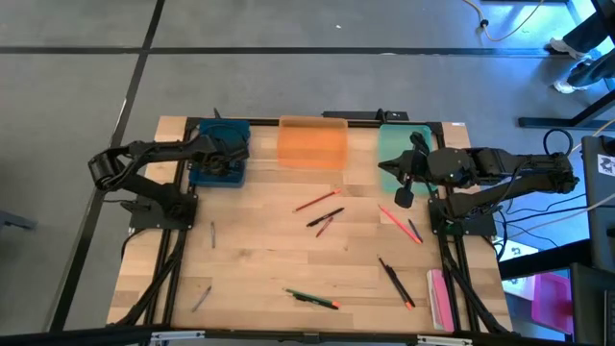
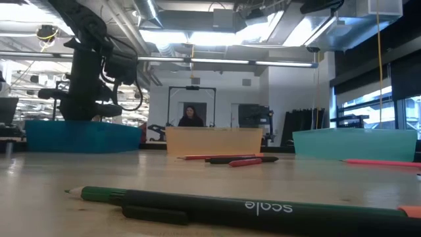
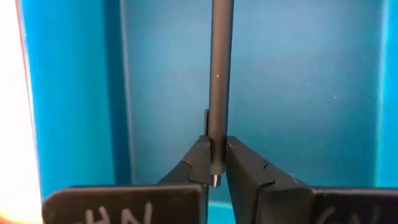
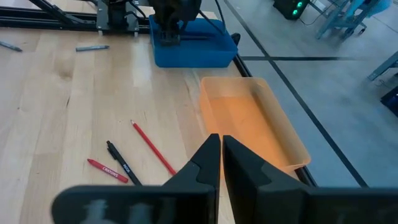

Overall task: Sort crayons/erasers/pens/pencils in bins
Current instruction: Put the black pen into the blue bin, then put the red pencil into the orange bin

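Note:
My left gripper hangs over the dark teal-blue bin at the far left. It is shut on a dark grey stick. My right gripper is shut and empty, above the table beside the mint green bin. The translucent orange bin stands between the two others. Loose on the table lie a red pencil, a black pen, a red crayon and a green pencil with another black pen against it. My left gripper pinches the dark grey stick between its two fingertips, close to one end of it. A short stub shows behind the fingers. The rest of the stick runs straight out ahead of the fingers, over the blue bin's floor. Whether its far end touches the bin, I cannot tell.
More sticks lie at the right: a red one, a blue-green one and a black one with an orange tip. Two grey sticks lie at the left. A pink thing lies at the near right edge.

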`<move>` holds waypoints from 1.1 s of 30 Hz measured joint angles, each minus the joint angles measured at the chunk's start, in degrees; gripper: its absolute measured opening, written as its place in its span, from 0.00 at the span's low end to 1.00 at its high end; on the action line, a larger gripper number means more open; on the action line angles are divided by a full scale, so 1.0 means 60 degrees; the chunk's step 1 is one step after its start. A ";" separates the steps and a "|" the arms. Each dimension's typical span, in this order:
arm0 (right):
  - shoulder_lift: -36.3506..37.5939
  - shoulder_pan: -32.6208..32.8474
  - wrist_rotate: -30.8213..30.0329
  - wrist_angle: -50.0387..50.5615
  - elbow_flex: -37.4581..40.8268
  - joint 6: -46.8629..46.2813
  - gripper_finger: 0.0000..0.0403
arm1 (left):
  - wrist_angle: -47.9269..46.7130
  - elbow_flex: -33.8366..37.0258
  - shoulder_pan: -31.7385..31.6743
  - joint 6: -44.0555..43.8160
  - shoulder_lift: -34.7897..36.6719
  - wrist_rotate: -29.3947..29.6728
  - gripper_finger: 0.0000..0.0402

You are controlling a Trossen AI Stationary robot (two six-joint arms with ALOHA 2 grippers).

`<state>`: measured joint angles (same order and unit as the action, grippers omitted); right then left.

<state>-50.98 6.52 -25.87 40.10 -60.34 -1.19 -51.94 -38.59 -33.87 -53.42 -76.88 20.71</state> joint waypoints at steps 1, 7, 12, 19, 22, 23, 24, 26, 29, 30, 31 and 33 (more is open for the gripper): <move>0.0000 0.0000 0.0000 0.0000 0.0000 0.0000 0.06 | 0.0004 0.0003 0.0000 0.0002 0.0000 0.0000 0.08; 0.0000 0.0000 0.0000 0.0002 0.0000 -0.0001 0.06 | 0.0033 0.0003 0.0000 0.0005 0.0000 0.0000 0.16; -0.0004 0.0000 0.0000 0.0004 0.0000 0.0011 0.06 | 0.0033 0.0003 0.0001 0.0002 0.0000 0.0024 0.17; 0.0000 0.0000 0.0000 0.0004 0.0000 0.0000 0.06 | -0.0380 -0.0388 0.0017 0.0062 0.0774 0.0394 0.16; 0.0000 0.0000 0.0000 0.0004 0.0000 0.0015 0.06 | -0.0754 -0.0964 0.0170 0.0581 0.1395 0.0638 0.16; 0.0000 0.0000 0.0000 0.0001 0.0000 0.0000 0.06 | -0.0772 -0.1187 0.0287 0.0751 0.1624 0.0674 0.16; -0.0001 0.0000 0.0000 0.0004 0.0000 -0.0007 0.06 | -0.0761 -0.1411 0.0439 0.0970 0.1845 0.0693 0.16; 0.0000 0.0000 0.0020 -0.0001 0.0000 -0.0016 0.06 | -0.0669 -0.1856 0.0839 0.1459 0.2250 0.0702 0.16; -0.0037 0.0000 0.0578 -0.0143 0.0000 0.0036 0.06 | -0.0264 -0.2441 0.1675 0.2080 0.2767 0.0728 0.16; -0.0048 0.0000 0.0840 -0.0200 0.0004 0.0129 0.06 | -0.0074 -0.2592 0.2011 0.2278 0.2912 0.0726 0.16; -0.0083 0.0000 0.1119 -0.0218 0.0004 0.0317 0.06 | 0.0090 -0.2728 0.2362 0.2499 0.3037 0.0729 0.16; -0.0206 0.0000 0.1646 -0.0223 0.0004 0.0829 0.06 | 0.0467 -0.2932 0.3147 0.2996 0.3217 0.0680 0.16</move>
<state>-52.22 6.52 -15.99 38.76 -60.31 3.79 -49.14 -56.18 -14.99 -35.44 -57.58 24.79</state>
